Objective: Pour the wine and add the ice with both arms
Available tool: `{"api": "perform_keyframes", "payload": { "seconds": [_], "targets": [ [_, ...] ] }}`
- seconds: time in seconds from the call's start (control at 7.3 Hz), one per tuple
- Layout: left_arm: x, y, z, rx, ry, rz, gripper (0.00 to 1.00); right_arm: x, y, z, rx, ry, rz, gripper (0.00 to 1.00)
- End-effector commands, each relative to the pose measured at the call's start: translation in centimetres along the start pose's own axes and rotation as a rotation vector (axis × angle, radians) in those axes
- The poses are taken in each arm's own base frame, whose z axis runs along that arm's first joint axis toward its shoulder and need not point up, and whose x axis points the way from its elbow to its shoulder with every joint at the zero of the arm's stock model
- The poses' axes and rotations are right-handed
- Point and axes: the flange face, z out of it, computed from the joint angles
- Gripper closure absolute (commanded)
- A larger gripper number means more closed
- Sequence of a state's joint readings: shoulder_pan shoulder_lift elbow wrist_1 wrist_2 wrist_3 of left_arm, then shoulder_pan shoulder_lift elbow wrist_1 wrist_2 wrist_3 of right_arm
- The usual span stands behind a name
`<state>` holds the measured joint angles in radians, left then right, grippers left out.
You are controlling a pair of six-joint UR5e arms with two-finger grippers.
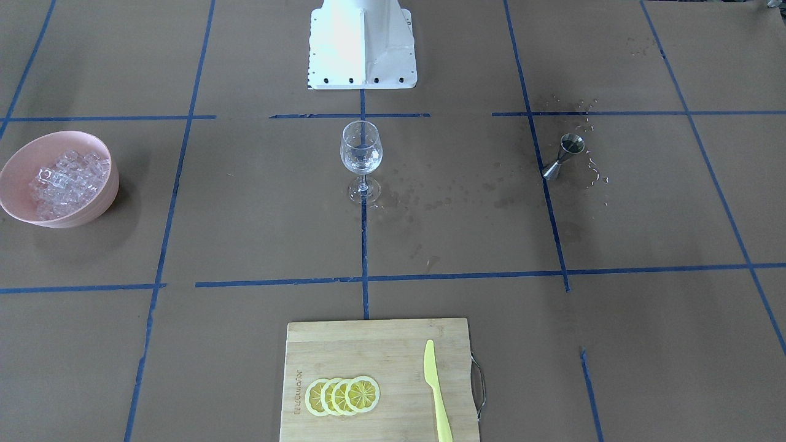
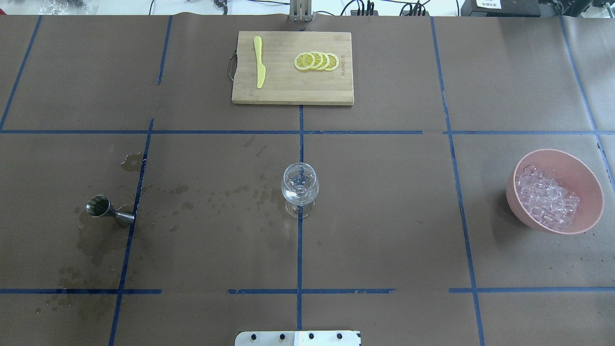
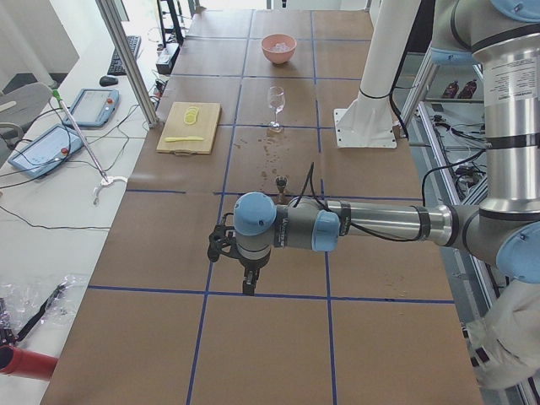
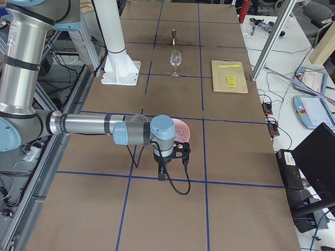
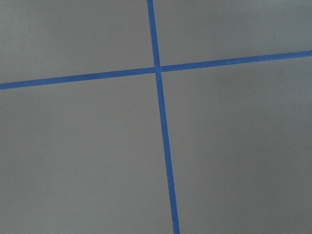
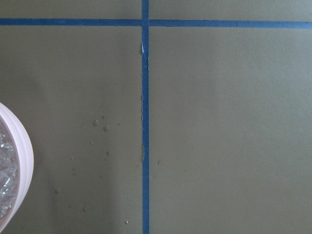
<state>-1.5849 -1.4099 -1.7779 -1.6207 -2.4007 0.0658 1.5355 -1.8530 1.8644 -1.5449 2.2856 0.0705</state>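
Observation:
A clear wine glass (image 2: 300, 185) stands upright at the table's middle and holds some clear liquid; it also shows in the front view (image 1: 361, 153). The ice (image 2: 547, 198) is a heap of small clear cubes in a pink bowl (image 2: 588, 180) at the right. The right wrist view catches the bowl's rim (image 6: 25, 161) at its left edge. My left gripper (image 3: 246, 285) hangs over bare table at the far left end. My right gripper (image 4: 162, 175) hangs just beyond the bowl at the right end. Both show only in the side views, so I cannot tell whether they are open or shut.
A steel jigger (image 2: 108, 211) stands at the left among wet stains and droplets. A wooden cutting board (image 2: 288, 91) at the far edge carries lemon slices (image 2: 317, 61) and a yellow knife (image 2: 259, 61). The white pedestal base (image 1: 362, 55) stands in front of the glass.

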Motion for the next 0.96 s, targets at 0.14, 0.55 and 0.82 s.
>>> {"api": "perform_keyframes", "payload": {
  "seconds": [0.14, 0.55, 0.82],
  "targets": [
    [0.9, -1.1, -1.0, 0.031, -0.002, 0.034, 0.0, -0.3, -0.2, -0.3, 0.006, -0.007, -0.006, 0.0],
    [1.5, -1.7, -1.5, 0.079, -0.01, 0.088, 0.0, -2.0, -2.1, -1.9, 0.08, -0.011, -0.057, 0.0],
    [2.4, -2.9, -2.2, 0.203, -0.007, 0.215, 0.0, -3.2, -4.2, -3.3, 0.163, -0.022, -0.072, 0.0]
  ]
}}
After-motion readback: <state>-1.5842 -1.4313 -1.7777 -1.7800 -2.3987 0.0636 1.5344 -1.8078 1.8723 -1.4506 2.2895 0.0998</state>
